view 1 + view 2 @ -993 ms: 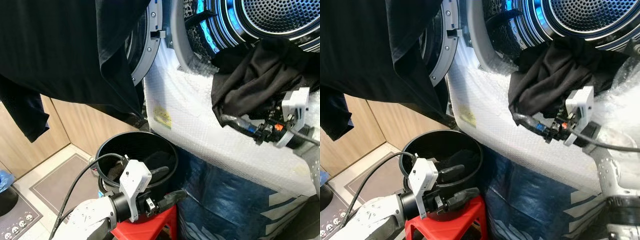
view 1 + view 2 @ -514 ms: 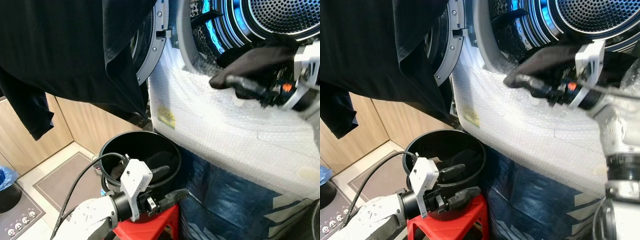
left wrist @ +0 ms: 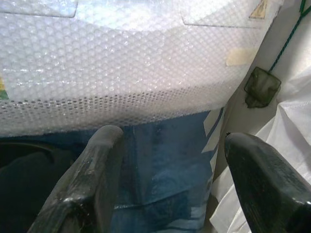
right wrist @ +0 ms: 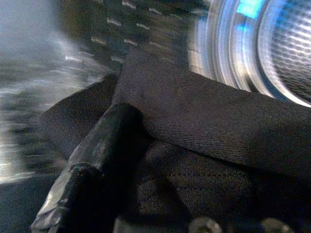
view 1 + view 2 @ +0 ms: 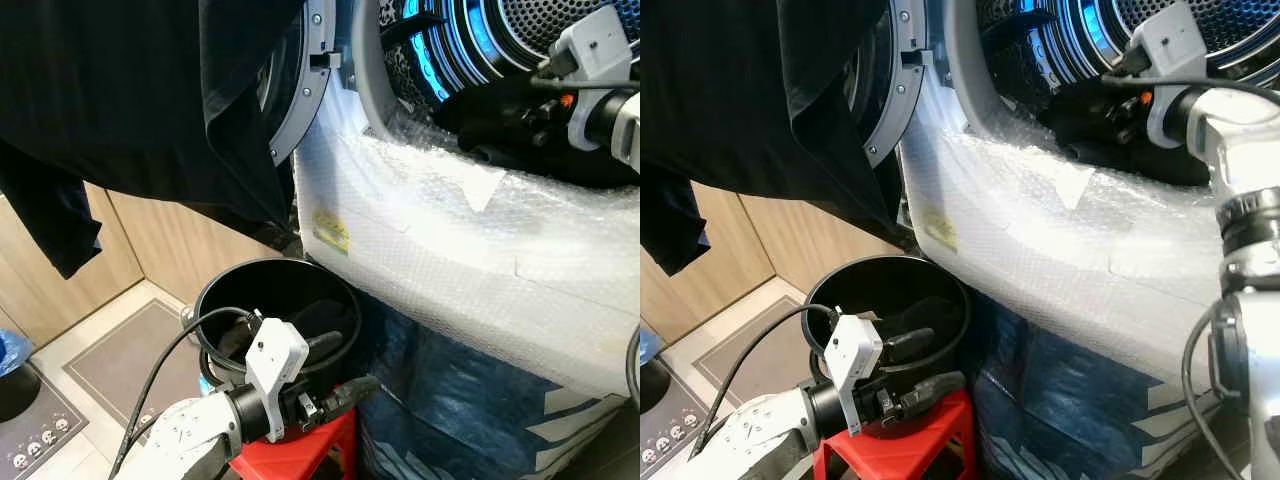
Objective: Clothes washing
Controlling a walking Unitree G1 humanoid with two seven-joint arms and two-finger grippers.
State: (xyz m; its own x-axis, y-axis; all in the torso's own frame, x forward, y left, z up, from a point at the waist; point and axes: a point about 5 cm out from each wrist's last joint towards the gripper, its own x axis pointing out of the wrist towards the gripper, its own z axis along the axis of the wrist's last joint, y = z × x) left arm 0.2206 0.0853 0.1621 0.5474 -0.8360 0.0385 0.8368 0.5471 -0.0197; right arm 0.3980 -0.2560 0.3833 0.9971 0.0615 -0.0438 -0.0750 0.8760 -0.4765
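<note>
Loading step: right pincer is clenching one dark crumpled garment at the mouth of the bubble-wrapped front-loading washer drum; next it needs pushing deeper, then letting go; left pincer is hanging released over the one round black plastic bucket on one red stool; one black shirt is draping over the open door.

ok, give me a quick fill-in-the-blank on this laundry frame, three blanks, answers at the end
1. The right gripper pushes a ____ garment into the washing machine drum.
2. The black bucket stands on a ____ stool.
3. The left gripper hovers at the bucket's rim with its fingers ____.

Answers: black; red; open
</note>
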